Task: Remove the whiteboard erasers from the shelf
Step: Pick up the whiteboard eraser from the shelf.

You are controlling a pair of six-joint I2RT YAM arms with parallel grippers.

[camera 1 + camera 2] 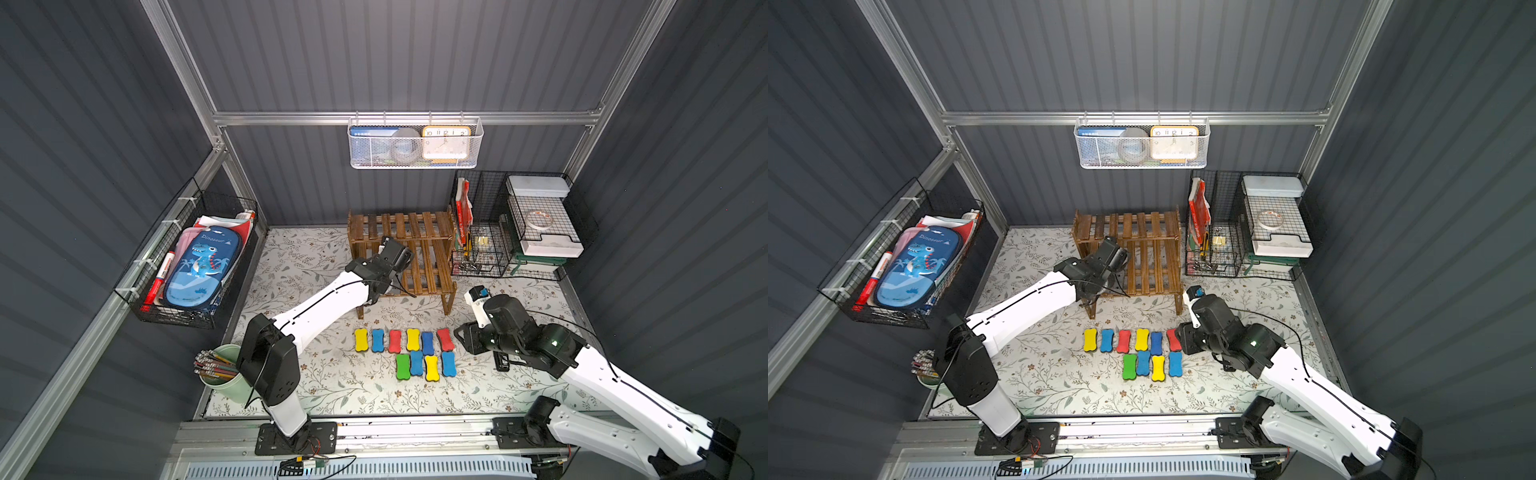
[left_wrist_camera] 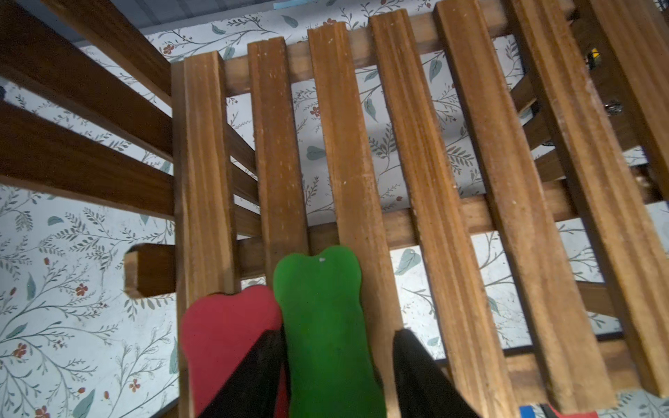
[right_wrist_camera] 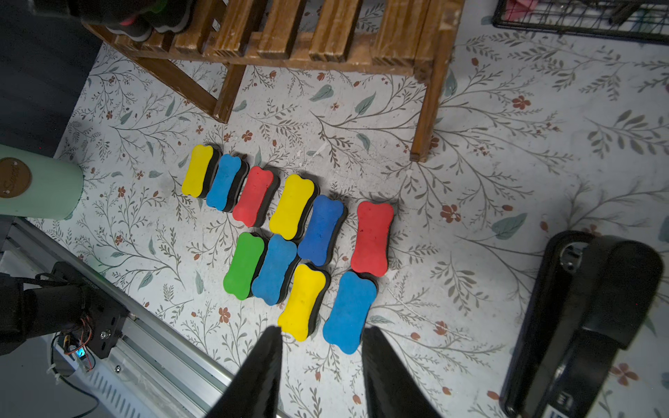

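The shelf (image 1: 419,226) (image 1: 1133,226) of brown slats stands at the back of the table. My left gripper (image 2: 336,336) reaches over the left end of its lower tier (image 2: 427,163). It stands open astride a green eraser (image 2: 318,307): one finger touches the eraser's edge, the other shows a gap. A red eraser (image 2: 224,325) lies right beside the green one on the slats. Several whiteboard erasers (image 1: 411,353) (image 3: 300,231) lie in two rows on the table before the shelf. My right gripper (image 3: 320,333) (image 1: 461,338) hovers open just right of those rows, holding nothing.
A black wire-grid organiser (image 1: 490,232) stands right of the shelf. A black stapler-like object (image 3: 586,325) lies on the table by my right arm. A green cup of pencils (image 1: 220,374) sits at the front left. A wall basket (image 1: 195,266) holds a pencil case.
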